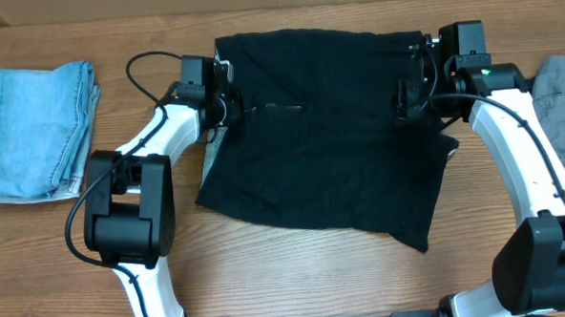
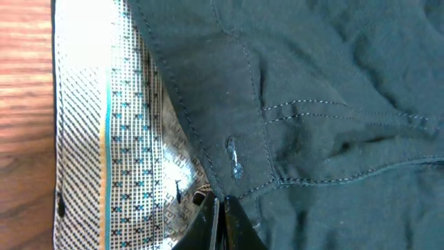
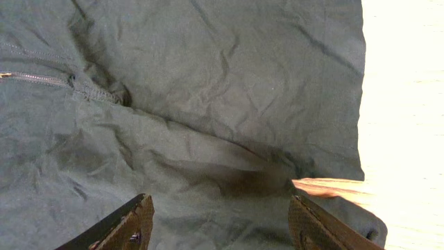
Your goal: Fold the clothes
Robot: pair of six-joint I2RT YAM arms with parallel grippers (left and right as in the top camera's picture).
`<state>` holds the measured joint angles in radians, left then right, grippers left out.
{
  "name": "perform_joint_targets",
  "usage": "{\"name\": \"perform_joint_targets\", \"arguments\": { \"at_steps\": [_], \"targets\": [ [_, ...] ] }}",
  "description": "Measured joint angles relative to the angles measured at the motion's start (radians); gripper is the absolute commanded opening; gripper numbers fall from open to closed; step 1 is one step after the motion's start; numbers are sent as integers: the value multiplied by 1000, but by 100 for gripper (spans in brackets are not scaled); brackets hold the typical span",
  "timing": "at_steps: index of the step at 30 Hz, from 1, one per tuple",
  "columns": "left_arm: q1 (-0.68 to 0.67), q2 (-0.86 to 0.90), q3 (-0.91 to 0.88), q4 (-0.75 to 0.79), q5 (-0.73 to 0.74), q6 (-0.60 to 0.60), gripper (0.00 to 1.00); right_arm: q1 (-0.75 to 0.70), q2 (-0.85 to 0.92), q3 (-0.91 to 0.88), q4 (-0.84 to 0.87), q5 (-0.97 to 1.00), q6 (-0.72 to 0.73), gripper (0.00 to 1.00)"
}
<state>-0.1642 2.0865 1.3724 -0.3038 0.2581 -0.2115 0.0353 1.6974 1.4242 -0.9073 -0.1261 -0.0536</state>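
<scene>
The black shorts (image 1: 330,147) lie spread flat in the middle of the table. My left gripper (image 1: 230,101) is at their left edge. In the left wrist view its jaws (image 2: 220,203) are pressed together on the waist edge, where black fabric (image 2: 333,69) meets the pale patterned lining (image 2: 104,139). My right gripper (image 1: 406,98) hangs over the shorts' right side. Its fingers (image 3: 135,219) stand wide apart above wrinkled black cloth (image 3: 208,83), with nothing between them. A folded light-blue denim garment (image 1: 38,131) lies at the far left. A grey one (image 1: 561,89) lies at the far right.
Bare wooden tabletop (image 1: 297,282) runs in front of the shorts and between the shorts and the denim. The shorts' right edge and lit table (image 3: 402,104) show in the right wrist view. A zipper (image 3: 35,78) lies at that view's upper left.
</scene>
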Motion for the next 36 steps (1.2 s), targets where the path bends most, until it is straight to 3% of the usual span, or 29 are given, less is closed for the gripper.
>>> {"name": "perform_joint_targets", "arguments": {
  "at_steps": [7,9,17,21,23,25,36],
  "targets": [
    [0,0,55,-37,3,0,4,0,0,0,0,0,0,66],
    [0,0,55,-42,3,0,13,0,0,0,0,0,0,66],
    [0,0,55,-64,3,0,25,0,0,0,-1,0,0,66],
    [0,2,55,-67,-2,-2,41,0,0,0,0,0,0,66],
    [0,3,55,-67,-2,0,55,0,0,0,-1,0,0,66],
    [0,3,55,-67,-6,3,59,0,0,0,-1,0,0,66],
    [-6,11,55,-74,-46,0,65,0,0,0,-2,0,0,66]
  ]
}}
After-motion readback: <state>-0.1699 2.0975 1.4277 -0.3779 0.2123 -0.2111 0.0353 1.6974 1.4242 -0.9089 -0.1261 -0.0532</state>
